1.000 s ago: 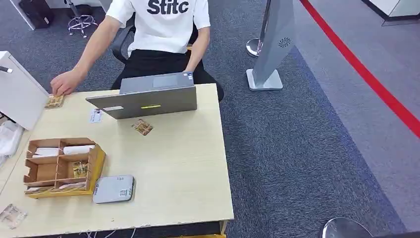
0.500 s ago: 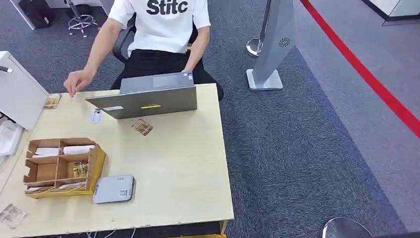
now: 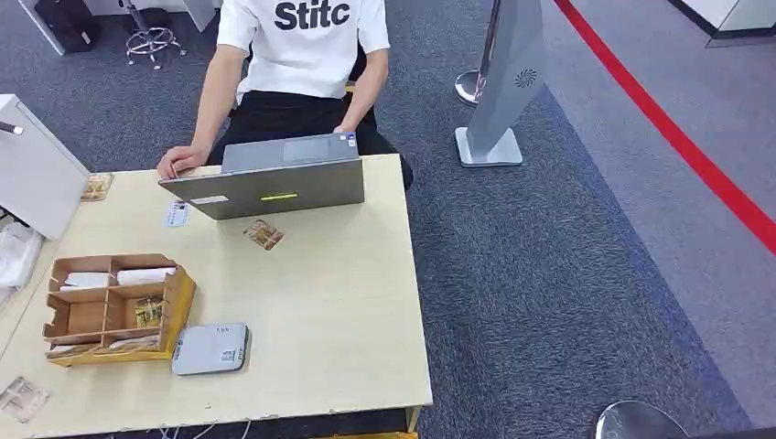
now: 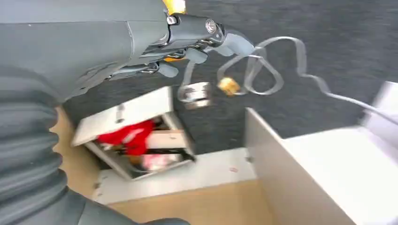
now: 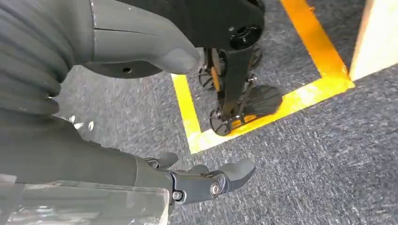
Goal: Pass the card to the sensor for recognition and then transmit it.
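A patterned card (image 3: 264, 234) lies on the pale wooden table (image 3: 348, 311) just in front of the laptop (image 3: 274, 183). Another card (image 3: 96, 187) rests at the far left corner, and a third (image 3: 20, 398) lies at the near left edge. The flat grey sensor (image 3: 210, 348) sits near the front, beside a cardboard organiser (image 3: 114, 306) that has a card in one compartment. My left hand (image 4: 187, 37) hangs beside the table, fingers apart, holding nothing. My right hand (image 5: 202, 180) hangs over the carpet, also holding nothing.
A person in a white shirt (image 3: 302, 46) sits behind the laptop, one hand (image 3: 178, 163) resting at its left side. A white box (image 3: 37, 169) stands at the table's left. A grey stand (image 3: 499, 101) and a red floor line (image 3: 677, 137) lie to the right.
The person's hand has let go of the far left card and drawn back to the laptop's side. The cards and sensor have not moved.
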Available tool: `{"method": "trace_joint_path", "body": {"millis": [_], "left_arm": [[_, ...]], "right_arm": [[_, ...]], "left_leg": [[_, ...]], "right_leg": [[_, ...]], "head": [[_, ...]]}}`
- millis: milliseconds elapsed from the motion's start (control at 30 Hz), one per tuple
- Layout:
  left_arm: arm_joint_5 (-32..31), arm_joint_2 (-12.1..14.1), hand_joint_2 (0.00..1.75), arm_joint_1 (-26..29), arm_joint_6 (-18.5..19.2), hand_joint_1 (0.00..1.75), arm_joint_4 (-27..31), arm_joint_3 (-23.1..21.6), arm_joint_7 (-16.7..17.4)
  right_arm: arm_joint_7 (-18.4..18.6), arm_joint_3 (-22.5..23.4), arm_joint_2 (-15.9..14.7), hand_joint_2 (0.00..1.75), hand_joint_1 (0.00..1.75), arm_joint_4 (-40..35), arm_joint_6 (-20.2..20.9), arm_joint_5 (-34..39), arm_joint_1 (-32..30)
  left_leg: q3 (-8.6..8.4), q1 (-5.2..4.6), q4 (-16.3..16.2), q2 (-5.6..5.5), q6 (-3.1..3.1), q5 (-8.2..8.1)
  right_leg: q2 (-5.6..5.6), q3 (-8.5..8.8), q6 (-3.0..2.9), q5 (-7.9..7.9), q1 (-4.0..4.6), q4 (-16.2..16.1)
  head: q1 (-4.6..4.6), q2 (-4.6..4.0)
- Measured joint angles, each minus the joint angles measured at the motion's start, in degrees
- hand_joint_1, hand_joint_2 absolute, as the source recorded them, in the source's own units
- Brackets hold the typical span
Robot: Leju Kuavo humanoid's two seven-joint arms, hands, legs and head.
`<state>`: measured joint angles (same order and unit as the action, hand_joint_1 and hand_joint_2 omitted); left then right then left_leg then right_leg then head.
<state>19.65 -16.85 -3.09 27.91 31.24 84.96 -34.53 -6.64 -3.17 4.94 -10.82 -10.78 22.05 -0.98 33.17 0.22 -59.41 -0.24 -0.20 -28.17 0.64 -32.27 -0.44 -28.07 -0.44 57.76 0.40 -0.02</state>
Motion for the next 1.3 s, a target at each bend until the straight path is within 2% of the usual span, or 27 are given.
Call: {"method": "trace_joint_path", "body": {"millis": [33,67,367,400,433,600,633,1000,1167,1300], "left_arm": [[0.13,-0.11,1.75,0.22,-0.35,0.0,1.86,-0.15,0.02],[0.48,-0.38,1.75,0.56,-0.83,0.0,3.17,-0.57,0.02],[3.98,-0.88,1.75,5.3,-9.13,0.0,19.76,-7.75,0.15],[4.2,-0.92,1.75,5.72,-9.82,0.0,21.55,-8.66,0.15],[4.42,-0.97,0.0,6.13,-10.47,0.0,23.28,-9.74,0.15],[4.64,-1.05,0.0,7.88,-13.2,0.0,32.87,-15.29,0.13],[4.53,-1.03,1.75,8.13,-13.58,0.0,34.58,-16.42,0.13],[0.94,0.43,1.75,10.74,-17.68,0.0,53.96,-31.55,-1.22],[-4.16,2.49,1.75,10.65,-21.49,0.0,59.23,-38.5,-1.05],[-10.21,4.61,1.75,9.34,-24.57,0.0,61.39,-42.76,0.77]], "right_arm": [[0.33,-0.22,0.0,1.75,0.0,0.09,0.0,-0.29,0.03],[0.46,-0.42,0.0,0.0,0.0,0.17,0.0,-0.53,0.05],[1.53,-1.48,-0.02,0.0,0.0,0.65,0.44,-0.9,0.28],[1.66,-1.55,-0.02,1.75,0.0,0.68,0.44,-0.92,0.32],[1.77,-1.66,-0.02,1.75,0.0,0.72,0.46,-0.94,0.35],[2.4,-2.05,-0.02,1.75,0.0,0.76,0.55,-1.6,0.38],[2.56,-2.16,-0.02,1.75,0.0,0.76,0.61,-1.66,0.4],[3.83,-2.86,0.0,1.75,0.0,0.87,0.79,-1.86,0.56],[4.18,-3.21,0.0,1.75,0.0,0.9,0.79,-2.45,0.59],[4.61,-3.76,0.0,1.75,0.0,0.94,0.85,-2.82,0.64]], "left_leg": [[0.02,0.0,0.0,0.0,0.0,0.0],[0.01,0.0,0.0,0.0,0.0,0.0],[-0.01,0.02,0.0,-0.01,0.0,0.0],[-0.01,0.02,0.01,-0.01,0.0,0.0],[-0.02,0.01,0.01,-0.01,0.0,0.0],[-0.03,0.01,0.0,-0.01,-0.01,0.01],[-0.03,0.01,0.0,-0.01,-0.01,0.02],[-0.05,0.0,0.0,0.0,-0.02,0.02],[-0.08,0.01,0.0,0.0,-0.02,0.03],[-0.09,0.02,0.0,0.01,-0.02,0.05]], "right_leg": [[0.0,0.0,0.0,0.0,-0.01,0.0],[0.0,0.01,0.0,0.0,-0.01,0.0],[-0.01,-0.02,-0.01,-0.02,0.0,0.0],[-0.01,-0.01,-0.01,-0.02,0.01,0.0],[-0.01,-0.01,-0.01,-0.02,0.01,0.0],[-0.01,0.0,-0.01,-0.02,0.01,0.0],[-0.02,0.01,-0.01,-0.01,0.01,0.0],[-0.01,0.0,-0.01,-0.01,0.0,0.02],[0.0,0.0,-0.01,0.0,0.0,0.02],[0.0,0.0,-0.02,0.01,0.0,0.02]], "head": [[0.0,0.0],[0.0,0.0],[0.0,0.02],[0.0,0.0],[0.0,0.0],[0.0,0.0],[-0.02,0.0],[0.0,0.0],[0.0,0.0],[0.0,0.02]]}}
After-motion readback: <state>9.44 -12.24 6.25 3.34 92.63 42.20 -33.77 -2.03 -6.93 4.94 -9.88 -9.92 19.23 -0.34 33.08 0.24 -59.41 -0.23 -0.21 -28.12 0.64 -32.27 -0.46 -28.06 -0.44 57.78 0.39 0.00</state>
